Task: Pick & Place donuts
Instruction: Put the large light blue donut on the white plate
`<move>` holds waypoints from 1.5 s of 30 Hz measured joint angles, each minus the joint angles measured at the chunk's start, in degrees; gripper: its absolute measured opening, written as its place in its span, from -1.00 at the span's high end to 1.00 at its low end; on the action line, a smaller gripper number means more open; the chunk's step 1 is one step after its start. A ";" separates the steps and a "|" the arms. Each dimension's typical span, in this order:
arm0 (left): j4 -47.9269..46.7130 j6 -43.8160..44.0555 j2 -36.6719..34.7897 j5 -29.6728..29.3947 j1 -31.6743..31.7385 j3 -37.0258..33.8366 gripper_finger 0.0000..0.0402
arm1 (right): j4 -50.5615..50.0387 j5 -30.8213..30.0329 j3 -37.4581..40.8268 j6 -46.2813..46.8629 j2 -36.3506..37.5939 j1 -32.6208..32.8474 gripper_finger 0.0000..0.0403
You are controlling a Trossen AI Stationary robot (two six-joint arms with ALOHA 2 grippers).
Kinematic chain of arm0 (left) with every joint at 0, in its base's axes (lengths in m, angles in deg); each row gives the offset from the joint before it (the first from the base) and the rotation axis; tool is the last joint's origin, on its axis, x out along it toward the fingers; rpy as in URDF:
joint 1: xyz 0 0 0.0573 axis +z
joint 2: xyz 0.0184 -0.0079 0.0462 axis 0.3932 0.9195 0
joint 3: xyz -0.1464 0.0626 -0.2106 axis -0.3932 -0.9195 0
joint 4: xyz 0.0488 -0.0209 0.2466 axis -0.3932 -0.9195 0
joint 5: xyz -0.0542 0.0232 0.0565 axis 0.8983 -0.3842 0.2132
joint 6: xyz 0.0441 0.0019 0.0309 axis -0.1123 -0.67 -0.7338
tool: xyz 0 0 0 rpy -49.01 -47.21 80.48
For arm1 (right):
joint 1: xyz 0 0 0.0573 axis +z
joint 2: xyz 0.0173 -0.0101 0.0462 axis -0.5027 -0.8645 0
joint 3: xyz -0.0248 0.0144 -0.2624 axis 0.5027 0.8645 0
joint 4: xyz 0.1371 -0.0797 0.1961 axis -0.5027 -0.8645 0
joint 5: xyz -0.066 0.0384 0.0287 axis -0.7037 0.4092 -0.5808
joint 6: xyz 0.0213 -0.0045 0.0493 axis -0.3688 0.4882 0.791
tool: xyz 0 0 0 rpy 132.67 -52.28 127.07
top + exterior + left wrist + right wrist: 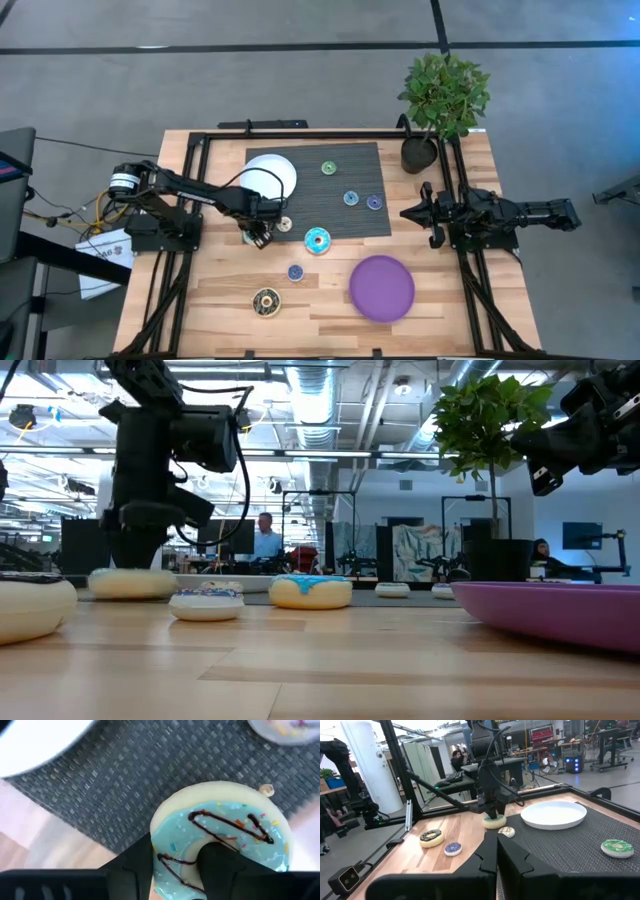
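My left gripper stands at the near-left corner of the dark mat, just below the white plate, shut on a light-blue iced donut with chocolate drizzle. A small pale donut lies right beside it. More donuts lie flat: teal, blue and brown on the wood, green, teal and purple on the mat. My right gripper waits shut at the table's right side, above the surface. My left gripper comes from above, pointing down. One finger is in the donut's hole and the other outside its rim, with the ring's wall pinched between them. The donut lies level, low over the mat's corner; I cannot tell whether it is lifted.
The purple plate lies on the wood near the table's near edge, right of the middle. A potted plant stands at the far right corner. A black frame runs along both sides. People sit in the room beyond the table.
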 joint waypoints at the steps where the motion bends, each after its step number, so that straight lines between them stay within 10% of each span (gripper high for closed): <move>1: -1.43 -0.07 0.00 0.05 -0.04 0.81 0.37 | 0.00 0.00 0.00 0.00 -0.01 -0.01 1.00; 15: -15.65 -17.43 -0.07 -12.21 7.50 17.92 0.37 | 0.00 0.00 -0.02 0.00 0.01 0.01 1.00; 29: -1.22 -37.82 3.25 -1.30 36.30 18.20 0.37 | 0.00 0.00 -0.02 0.00 0.01 0.01 1.00; 45: 2.26 -42.73 12.74 0.31 39.30 18.59 0.37 | 0.00 0.00 0.00 0.00 -0.01 0.01 1.00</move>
